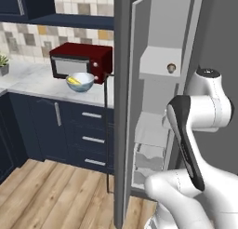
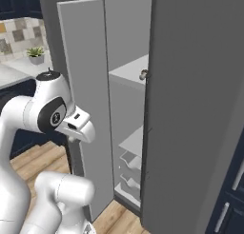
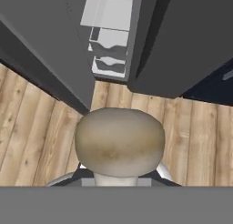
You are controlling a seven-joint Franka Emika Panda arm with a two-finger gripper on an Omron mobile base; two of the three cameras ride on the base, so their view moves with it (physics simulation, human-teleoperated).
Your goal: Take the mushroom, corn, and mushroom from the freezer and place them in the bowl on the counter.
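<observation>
1. The mushroom (image 3: pixel 119 143) is a smooth, rounded tan-beige cap with a darker brownish smudge on its near face and a pale stem below.
2. The tool (image 3: pixel 119 173) is clamped on the mushroom: the stem sits between its dark tips and the cap bulges out just ahead of them, hiding most of both.
3. Ahead of the tool and beyond the cap lies a light wood-plank floor (image 3: pixel 32 136), with the foot of the freezer (image 3: pixel 109 41) farther on.
4. The freezer is a tall, flat-faced, dark-grey box with a pale grey-white interior, flat shelves and scoop-fronted lower drawers (image 3: pixel 109 63).
5. Its door (image 1: pixel 122 107) stands open, its thin straight edge turned toward the arm. The opening between door and body is narrow and upright.
6. A second mushroom (image 1: pixel 171 67), small and brown-capped, sits at the front lip of an upper shelf (image 1: pixel 160 63) inside the freezer.
7. Well off to the tool's left, past the door, is the white-grey marbled worktop (image 1: pixel 28 81) over navy drawers with silver bar handles.
8. On it stands the bowl (image 1: pixel 80 82), round, glossy and pale blue-grey, just in front of a boxy dark red microwave (image 1: pixel 81 60).
9. The corn (image 1: pixel 73 80), yellow and stubby, lies inside the bowl.
</observation>
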